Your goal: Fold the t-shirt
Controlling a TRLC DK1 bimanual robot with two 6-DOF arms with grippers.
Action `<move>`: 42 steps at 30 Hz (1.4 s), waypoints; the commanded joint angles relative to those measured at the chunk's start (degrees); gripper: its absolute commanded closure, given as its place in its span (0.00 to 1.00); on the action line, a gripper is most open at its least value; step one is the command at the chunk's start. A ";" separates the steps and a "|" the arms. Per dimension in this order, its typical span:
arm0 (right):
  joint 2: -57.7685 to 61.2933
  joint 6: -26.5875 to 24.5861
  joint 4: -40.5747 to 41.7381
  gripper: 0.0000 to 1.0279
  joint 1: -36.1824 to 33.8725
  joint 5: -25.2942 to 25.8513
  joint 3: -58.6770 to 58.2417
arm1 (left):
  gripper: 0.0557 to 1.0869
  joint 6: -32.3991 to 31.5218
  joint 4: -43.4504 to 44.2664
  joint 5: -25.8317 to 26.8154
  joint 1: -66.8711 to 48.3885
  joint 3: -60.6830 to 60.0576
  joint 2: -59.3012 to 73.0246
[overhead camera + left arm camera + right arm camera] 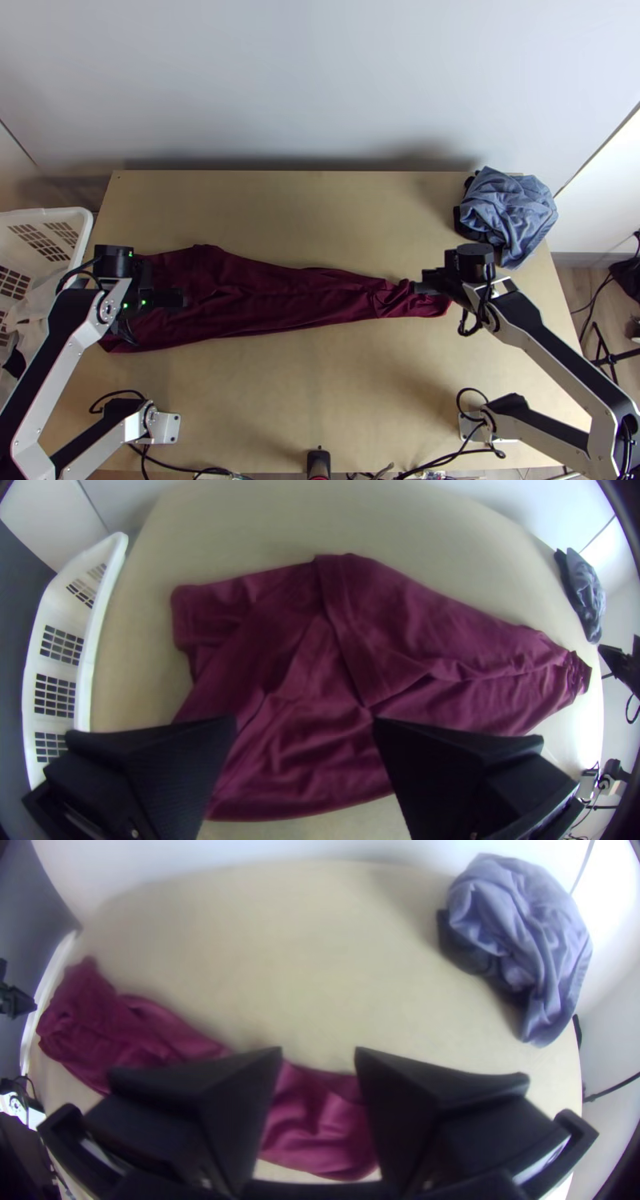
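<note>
A dark red t-shirt (280,302) lies in a long, creased strip across the table, broad at the left and narrowing toward the right. Over its broad end is my left gripper (178,298), and over its narrow end my right gripper (422,286). In the left wrist view the shirt (427,627) has layers lying over each other with a hem band across them; the left gripper (305,723) stands open above it. The right gripper (319,1055) is open too, with the narrow end of the shirt (317,1127) visible between its fingers.
Blue-grey cloth (512,210) lies bunched over something dark at the table's back right corner. A white laundry basket (68,214) with light cloth in it stands against the left side. Bare wood of the table (320,220) shows behind and in front of the shirt.
</note>
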 commanded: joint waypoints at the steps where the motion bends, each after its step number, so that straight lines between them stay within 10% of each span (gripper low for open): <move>1: -0.38 0.73 -5.16 0.15 -1.31 0.09 -1.85 | 0.04 -1.20 -0.11 0.36 0.04 -1.69 -1.80; 36: 6.30 -5.25 -9.38 0.16 -4.65 5.89 -3.95 | 0.05 2.58 1.39 0.36 -0.05 -4.95 0.31; 42: 5.33 -6.57 -4.89 0.76 -3.07 6.25 -3.51 | 0.05 2.31 1.39 0.36 0.04 -4.86 0.39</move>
